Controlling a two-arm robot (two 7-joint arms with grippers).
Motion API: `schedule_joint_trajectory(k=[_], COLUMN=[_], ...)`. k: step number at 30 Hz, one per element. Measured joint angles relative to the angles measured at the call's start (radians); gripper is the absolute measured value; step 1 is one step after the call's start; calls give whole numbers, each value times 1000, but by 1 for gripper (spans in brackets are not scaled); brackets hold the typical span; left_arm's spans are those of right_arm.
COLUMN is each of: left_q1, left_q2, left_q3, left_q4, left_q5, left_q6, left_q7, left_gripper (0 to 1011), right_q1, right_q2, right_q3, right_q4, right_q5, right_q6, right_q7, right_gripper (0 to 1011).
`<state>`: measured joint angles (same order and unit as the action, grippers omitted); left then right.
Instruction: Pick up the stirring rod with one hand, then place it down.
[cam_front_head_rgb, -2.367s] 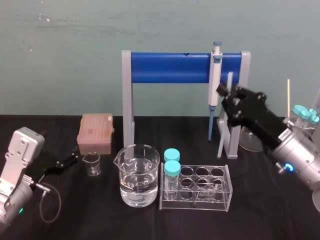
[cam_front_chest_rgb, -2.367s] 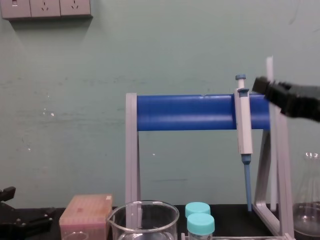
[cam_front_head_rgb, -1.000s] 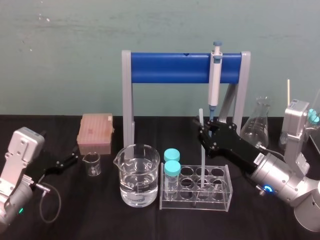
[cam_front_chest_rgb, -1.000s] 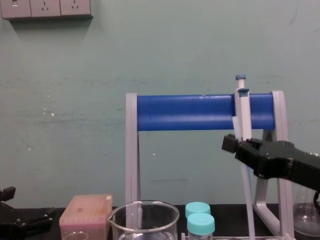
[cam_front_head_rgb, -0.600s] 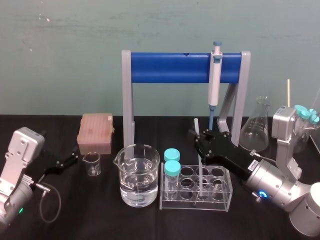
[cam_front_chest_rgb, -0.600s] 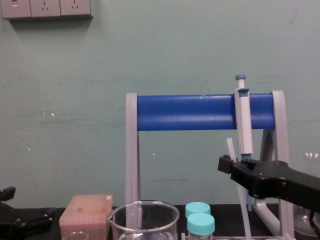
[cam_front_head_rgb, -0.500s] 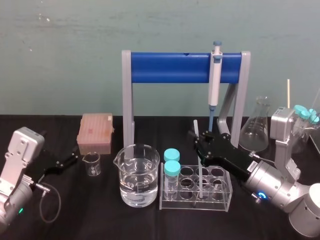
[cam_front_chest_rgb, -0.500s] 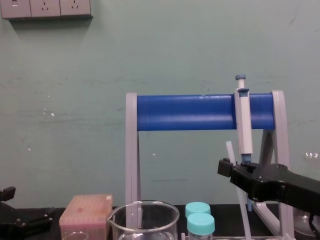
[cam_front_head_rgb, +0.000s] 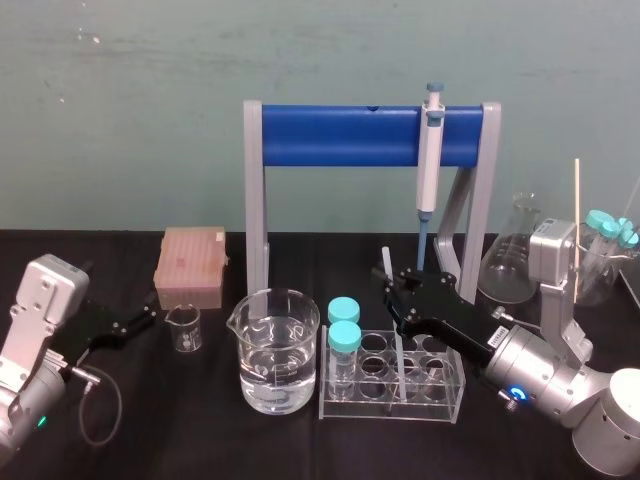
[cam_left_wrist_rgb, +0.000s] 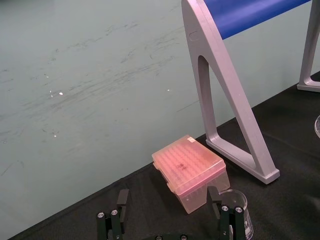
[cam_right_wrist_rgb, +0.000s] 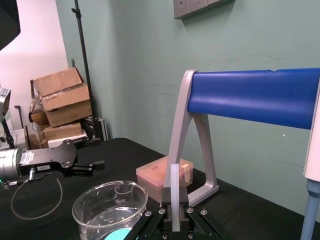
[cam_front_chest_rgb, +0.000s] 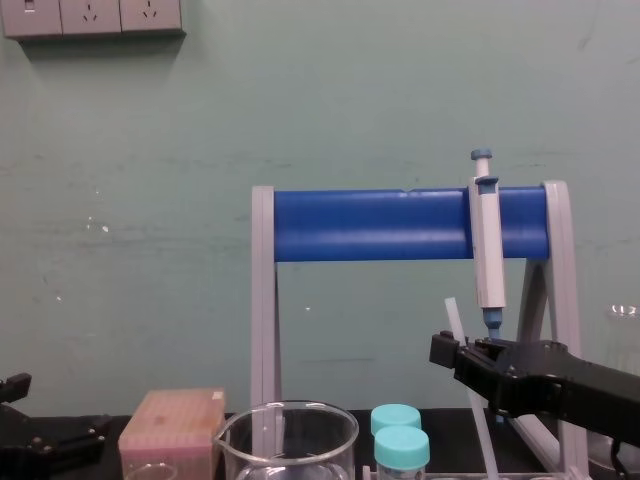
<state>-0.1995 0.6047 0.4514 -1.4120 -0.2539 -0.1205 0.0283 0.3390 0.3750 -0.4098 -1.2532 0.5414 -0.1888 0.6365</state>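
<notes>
The stirring rod (cam_front_head_rgb: 398, 352) is a thin whitish stick, held nearly upright with its top leaning slightly left. Its lower end stands in a middle hole of the clear tube rack (cam_front_head_rgb: 445, 385). My right gripper (cam_front_head_rgb: 392, 291) is shut on the rod's upper part, just above the rack. The rod (cam_right_wrist_rgb: 174, 192) rises between the fingers in the right wrist view. From the chest, the rod (cam_front_chest_rgb: 452, 312) sticks up above the gripper (cam_front_chest_rgb: 447, 350). My left gripper (cam_front_head_rgb: 137, 322) is parked at the table's left edge, open and holding nothing, its fingers (cam_left_wrist_rgb: 122, 196) wide apart.
A large beaker of water (cam_front_head_rgb: 278, 350) and two teal-capped tubes (cam_front_head_rgb: 343, 335) stand left of the rod. A blue-barred stand (cam_front_head_rgb: 340, 135) carries the pipette (cam_front_head_rgb: 430, 150) behind. A pink tip box (cam_front_head_rgb: 191, 265) and small beaker (cam_front_head_rgb: 184, 327) sit left; a flask (cam_front_head_rgb: 510, 255) sits right.
My right gripper has carried the rod from the stand's right side down and left to the rack. Over the last second it sank lower, the rod going deeper into the hole. The left arm is still.
</notes>
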Motion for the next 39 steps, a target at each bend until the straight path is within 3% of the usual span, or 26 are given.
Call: schedule_joint_trajectory(k=[15,39], left_q1=[0,0], left_q2=[0,0], left_q3=[0,0], left_q4=[0,0], left_q5=[0,0], left_q6=[0,0], left_q7=[0,0], left_gripper=[1000,1000], right_q1=[3,2], right_q2=[-1,-1], right_q3=[-2,0], right_q4=[3,1], right_q5=[-8,-5], right_q6=[1,1], right_q7=[-5,-5], right_gripper=[94,836])
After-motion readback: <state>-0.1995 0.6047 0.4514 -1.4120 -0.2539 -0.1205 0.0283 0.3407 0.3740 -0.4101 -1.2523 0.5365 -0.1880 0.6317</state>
